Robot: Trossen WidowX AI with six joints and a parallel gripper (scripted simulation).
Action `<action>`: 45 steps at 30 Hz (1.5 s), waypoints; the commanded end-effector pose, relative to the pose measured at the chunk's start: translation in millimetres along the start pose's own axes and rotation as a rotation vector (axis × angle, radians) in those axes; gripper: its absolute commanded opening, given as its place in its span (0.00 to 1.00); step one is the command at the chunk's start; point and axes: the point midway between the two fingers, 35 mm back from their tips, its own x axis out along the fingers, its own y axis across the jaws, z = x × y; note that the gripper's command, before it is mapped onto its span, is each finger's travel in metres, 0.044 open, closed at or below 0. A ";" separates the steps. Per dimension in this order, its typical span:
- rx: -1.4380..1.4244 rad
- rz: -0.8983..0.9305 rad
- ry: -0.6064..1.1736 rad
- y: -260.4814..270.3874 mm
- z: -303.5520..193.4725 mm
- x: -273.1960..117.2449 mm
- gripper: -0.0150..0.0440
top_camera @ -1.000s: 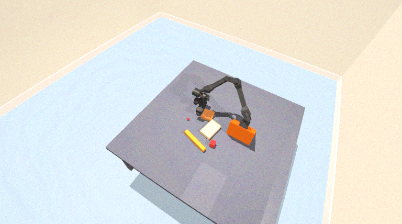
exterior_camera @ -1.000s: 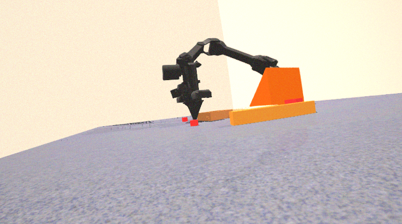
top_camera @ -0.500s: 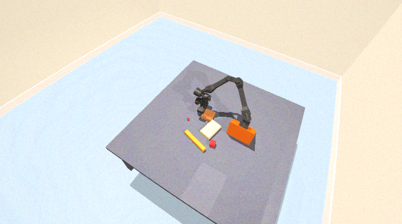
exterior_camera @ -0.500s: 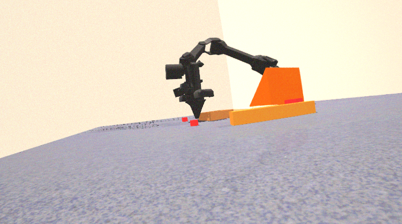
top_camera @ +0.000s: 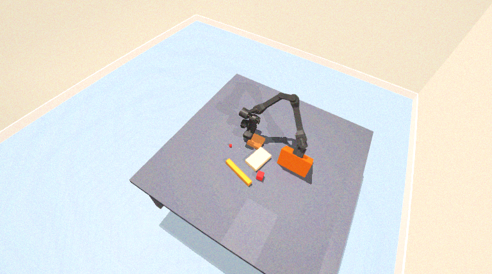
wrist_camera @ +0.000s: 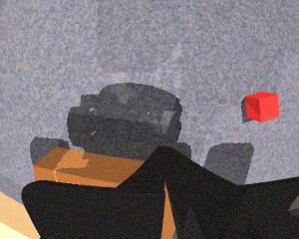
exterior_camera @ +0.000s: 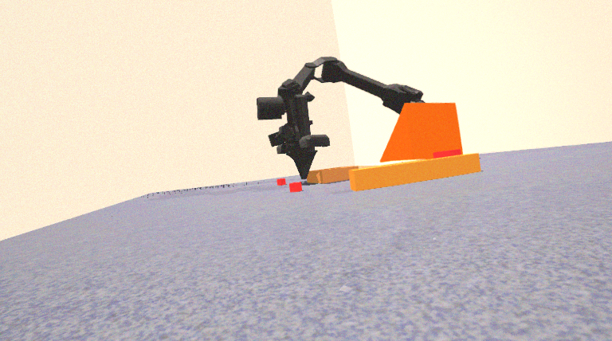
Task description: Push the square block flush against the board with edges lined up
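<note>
The orange-brown square block (top_camera: 256,141) (exterior_camera: 335,175) (wrist_camera: 97,169) lies flat on the table. The cream slab (top_camera: 258,159) (wrist_camera: 1,225), which looks like the board, lies flat just in front of it in the top view, with a narrow gap between them. My gripper (exterior_camera: 304,178) (wrist_camera: 162,152) is shut and empty, pointing straight down, with its tips low near the table beside the block's left end in the exterior view. In the top view its tips are hard to make out. Whether they touch the block I cannot tell.
A long yellow bar (top_camera: 238,172) (exterior_camera: 415,172) lies to the left of the slab in the top view. A red cube (top_camera: 260,176) (exterior_camera: 446,154) sits near its end. Small red cubes (exterior_camera: 280,182) (exterior_camera: 295,186) (wrist_camera: 262,107) lie near the gripper. A large orange box (top_camera: 295,161) (exterior_camera: 424,131) stands by the arm's base.
</note>
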 end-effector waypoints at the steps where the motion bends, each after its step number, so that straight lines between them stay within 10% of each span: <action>1: -0.018 0.001 0.019 2.2 -10.4 3.8 0.25; 45: -0.019 0.001 0.020 3.6 -29.4 3.6 0.25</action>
